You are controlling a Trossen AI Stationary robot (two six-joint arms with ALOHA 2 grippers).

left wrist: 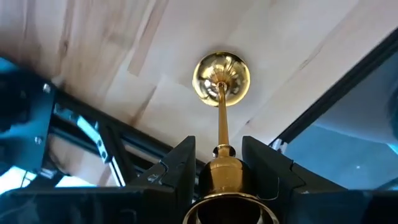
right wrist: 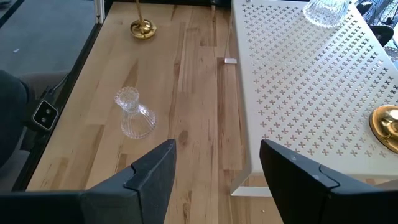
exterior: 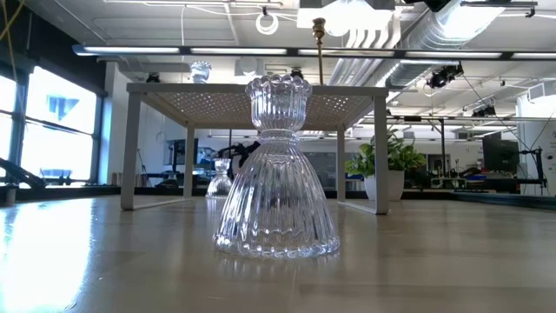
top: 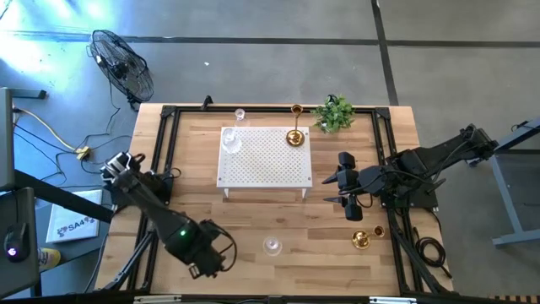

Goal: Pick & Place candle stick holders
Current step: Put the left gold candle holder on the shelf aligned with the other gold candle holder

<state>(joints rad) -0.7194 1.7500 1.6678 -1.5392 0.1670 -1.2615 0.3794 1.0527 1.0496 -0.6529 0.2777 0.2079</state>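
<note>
Since the left gripper (left wrist: 217, 148) has its jaws closed narrowly on the upper stem of a brass candlestick holder (left wrist: 221, 76), just under the cup, what matters is how that piece hangs from them. Its long axis runs straight away from the jaws toward the tabletop (left wrist: 124, 50), round base lowest, so it is upright. I cannot tell whether the base touches the wood or hangs just above it. It sits at the near left of the tabletop, close to the black frame rail (left wrist: 93, 134) along that edge.

From there the white perforated platform (top: 266, 165) lies to the far right, well apart. If the platform is the goal, as I judge, the holder has to stay vertical on the way and come down base first.

A clear glass holder (top: 272, 246) stands on the near middle of the tabletop, between the two arms. The right gripper (top: 346, 194) hovers just right of the platform with its jaws wide and empty, aimed left. Another brass holder (top: 361, 240) stands at the near right, nearer that arm
</note>
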